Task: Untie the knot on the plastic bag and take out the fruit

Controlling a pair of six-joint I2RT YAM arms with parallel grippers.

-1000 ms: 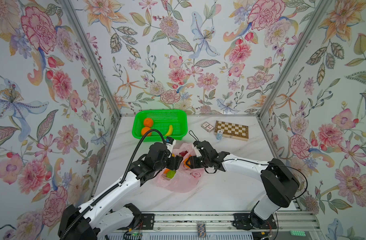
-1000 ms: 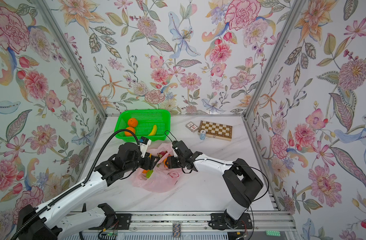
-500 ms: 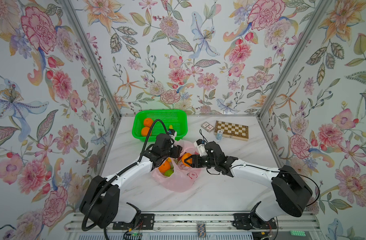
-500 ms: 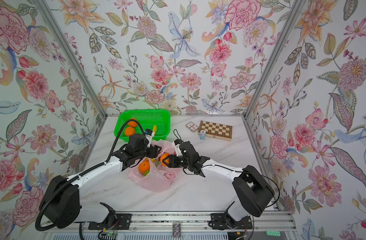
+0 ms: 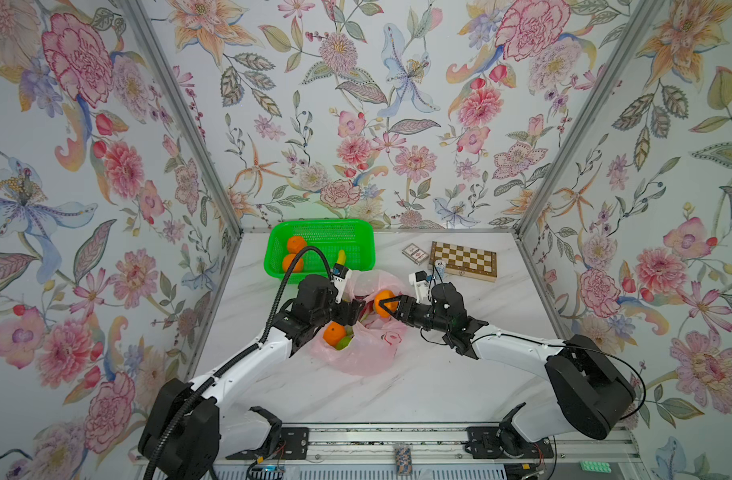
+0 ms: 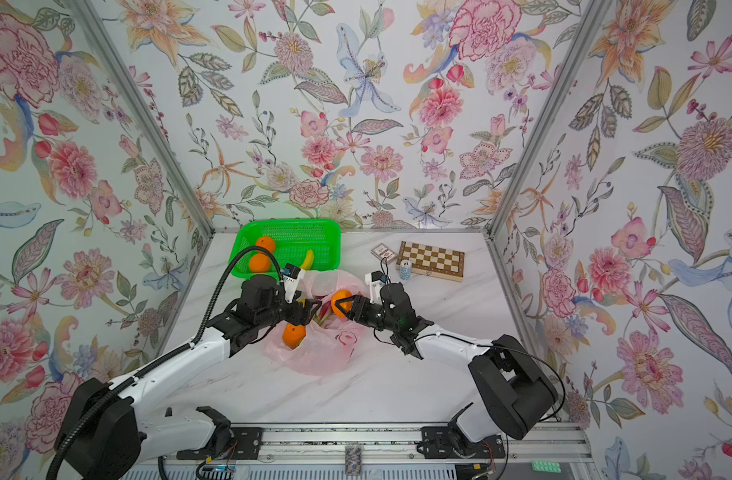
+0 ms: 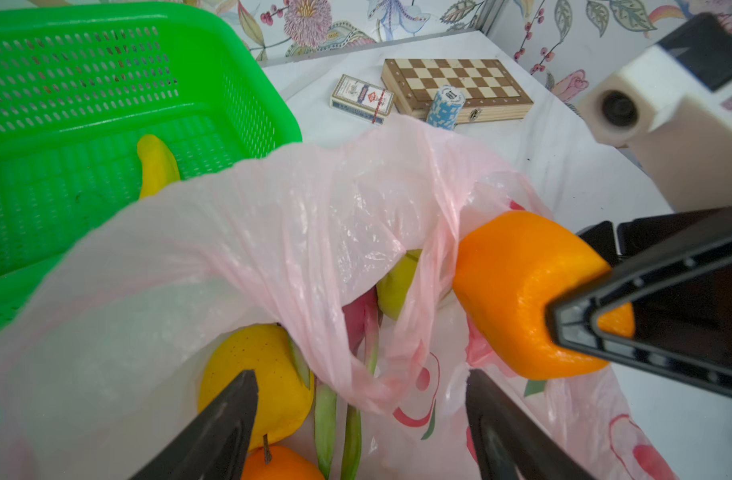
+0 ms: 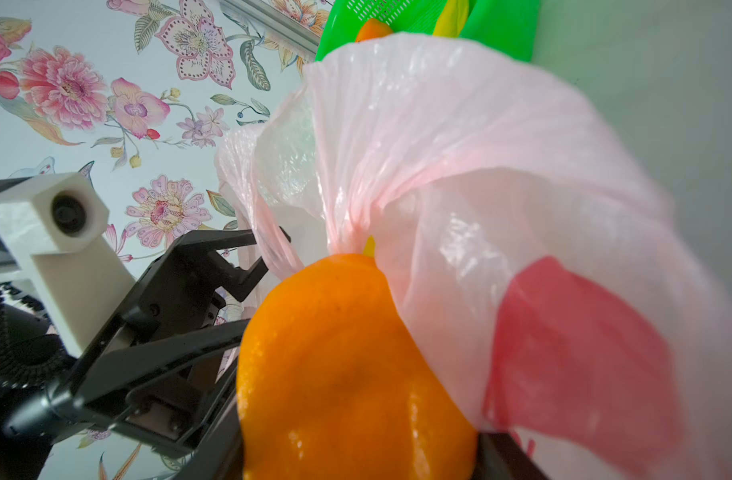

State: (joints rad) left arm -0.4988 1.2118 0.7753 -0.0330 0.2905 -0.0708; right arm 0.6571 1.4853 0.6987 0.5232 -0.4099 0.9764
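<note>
Orange (image 5: 379,297): clamped in my R gripper (image 5: 387,308), at mouth of the pink plastic bag (image 5: 366,353); film drapes on it.
L gripper (image 7: 360,395): jaws apart, empty, over yellow fruit (image 7: 256,370) in bag.
Next, I reckon: pull orange clear; green basket (image 5: 320,225) lies beyond bag, nearer L gripper.

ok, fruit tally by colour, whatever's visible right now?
Orange: 4 (basket pair, bag orange, held orange in right gripper)
Yellow: 2 (banana, yellow round fruit)
Green: 2 (green fruit, yellow-green fruit; maybe more hidden)
Magenta: 1 (dragon fruit)
Total: 9 visible
</note>
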